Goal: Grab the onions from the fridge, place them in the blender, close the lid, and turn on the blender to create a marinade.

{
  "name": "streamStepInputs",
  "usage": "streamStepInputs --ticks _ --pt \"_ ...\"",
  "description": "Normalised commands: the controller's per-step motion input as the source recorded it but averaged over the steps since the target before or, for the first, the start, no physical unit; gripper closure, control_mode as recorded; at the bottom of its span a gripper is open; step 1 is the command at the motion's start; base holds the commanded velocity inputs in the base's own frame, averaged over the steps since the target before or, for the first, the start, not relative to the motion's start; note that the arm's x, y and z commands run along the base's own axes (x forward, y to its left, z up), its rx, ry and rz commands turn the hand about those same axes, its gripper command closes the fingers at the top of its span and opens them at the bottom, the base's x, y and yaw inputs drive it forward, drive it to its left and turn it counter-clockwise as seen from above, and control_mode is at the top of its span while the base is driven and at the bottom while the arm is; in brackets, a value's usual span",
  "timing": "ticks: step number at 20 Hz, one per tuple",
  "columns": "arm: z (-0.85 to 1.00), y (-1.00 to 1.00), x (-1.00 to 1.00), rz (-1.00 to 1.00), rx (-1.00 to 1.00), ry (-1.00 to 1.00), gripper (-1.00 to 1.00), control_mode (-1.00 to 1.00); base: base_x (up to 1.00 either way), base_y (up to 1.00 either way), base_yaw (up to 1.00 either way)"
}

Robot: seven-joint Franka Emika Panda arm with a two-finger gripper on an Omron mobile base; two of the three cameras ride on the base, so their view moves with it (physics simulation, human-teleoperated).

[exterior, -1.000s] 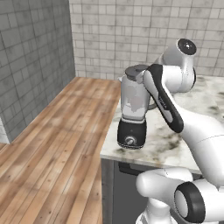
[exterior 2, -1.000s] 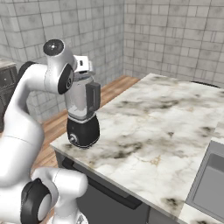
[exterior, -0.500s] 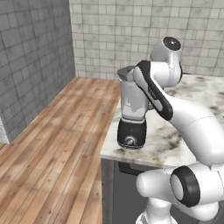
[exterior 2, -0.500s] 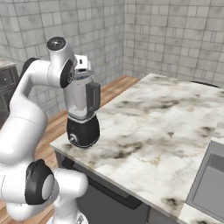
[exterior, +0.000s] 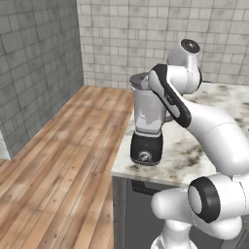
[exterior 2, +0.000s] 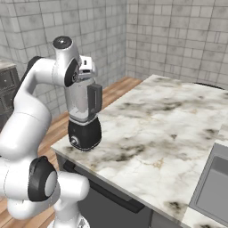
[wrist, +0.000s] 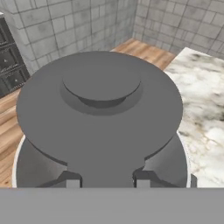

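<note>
The marble counter is taken as the landmark: the blender stands at its corner nearest the wooden floor, its black base close to the counter's front edge. A sink is set into the counter at the far end from the blender.

The clear jar is seen upright on the base, with the round knob facing out from the counter. Above the jar's mouth the lid is held, its raised centre knob uppermost; in the hand view the jar's pale rim is seen only below the lid, on the near side, about equally at the lower left and lower right.

The gripper is clenched on the lid's near edge, the two fingertips pressed against it.

The step in hand is judged to be the seating of the lid. It would be done well if the lid were first centred over the rim, kept level, and lowered straight, with release delayed until it rests fully.
</note>
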Motion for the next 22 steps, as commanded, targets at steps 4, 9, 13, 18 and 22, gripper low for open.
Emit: streamStepInputs --ticks 4,9,13,18,22 --pt "-0.19 -0.12 0.0 -0.02 0.0 0.0 1.0 -1.0 0.0 0.0 0.0" --pt "-0.08 -0.3 -0.02 -0.03 0.0 0.02 1.0 -1.0 0.0 0.0 0.0" --pt "0.0 -0.45 -0.16 -0.02 0.0 0.05 1.0 -1.0 0.0 0.0 0.0" --pt "0.0 -0.36 -0.15 0.0 0.0 0.06 1.0 -1.0 0.0 0.0 0.0" --pt "0.0 0.05 -0.01 0.0 0.0 0.09 1.0 -1.0 0.0 0.0 0.0"
